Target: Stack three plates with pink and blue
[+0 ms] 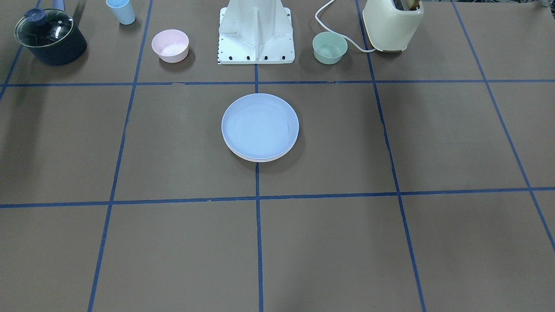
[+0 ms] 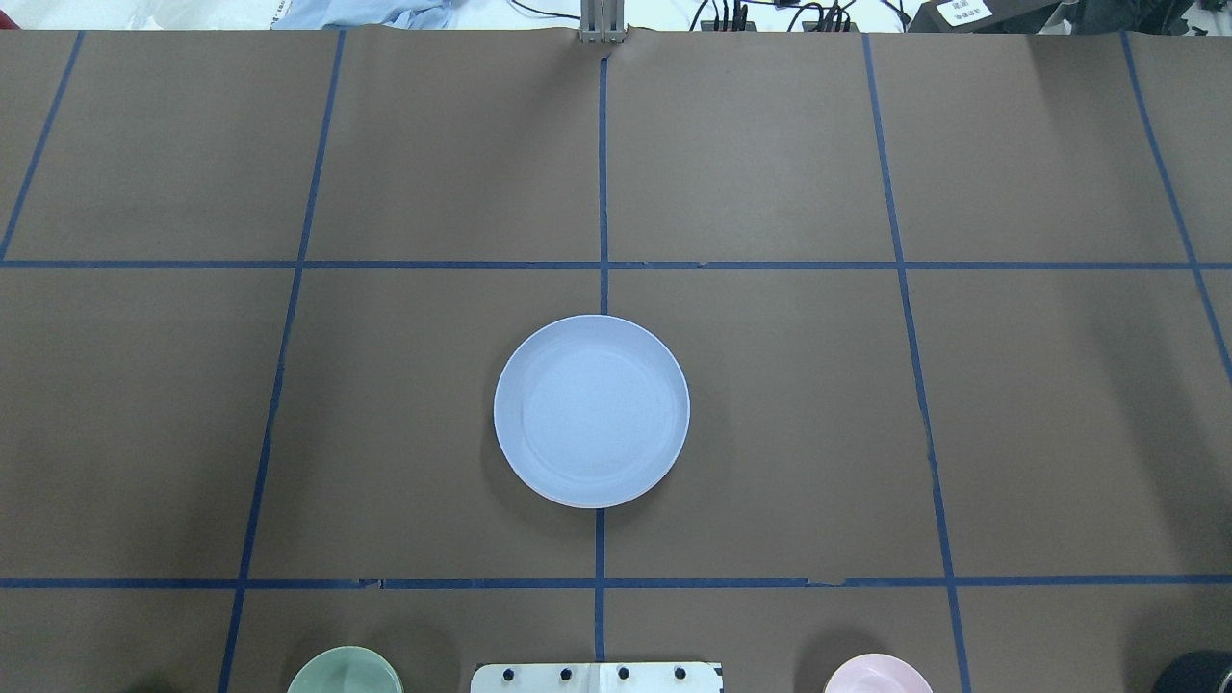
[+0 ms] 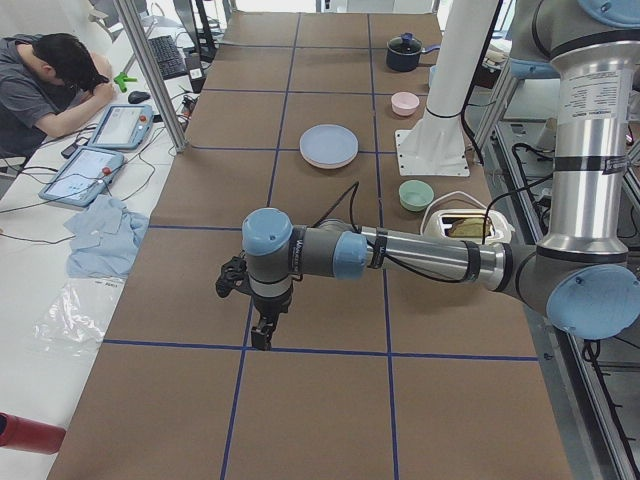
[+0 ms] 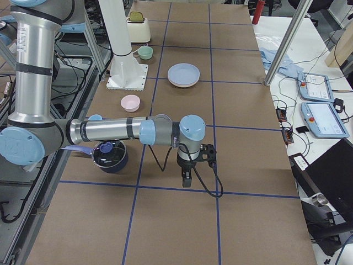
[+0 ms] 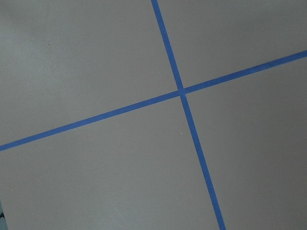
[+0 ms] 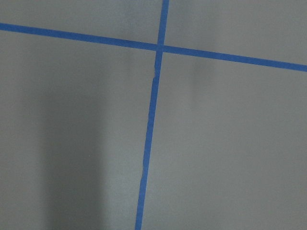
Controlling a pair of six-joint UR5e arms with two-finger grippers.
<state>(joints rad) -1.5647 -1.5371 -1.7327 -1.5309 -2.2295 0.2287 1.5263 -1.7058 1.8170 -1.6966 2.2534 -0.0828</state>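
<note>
The blue plate (image 1: 260, 125) lies on top of a stack at the table's middle, also in the overhead view (image 2: 591, 410). Pale rims of plates under it (image 1: 260, 159) show at its edge; the pink and cream plates are otherwise hidden. My left gripper (image 3: 262, 338) shows only in the left side view, pointing down over bare table far from the stack (image 3: 328, 145). My right gripper (image 4: 186, 181) shows only in the right side view, pointing down far from the stack (image 4: 183, 74). I cannot tell whether either is open or shut. Both wrist views show only table and blue tape.
By the robot base (image 1: 256, 34) stand a small pink bowl (image 1: 170, 45), a small green bowl (image 1: 329, 47), a light-blue cup (image 1: 121, 11), a lidded dark pot (image 1: 50, 37) and a cream toaster (image 1: 392, 24). An operator (image 3: 45, 85) sits at the far side.
</note>
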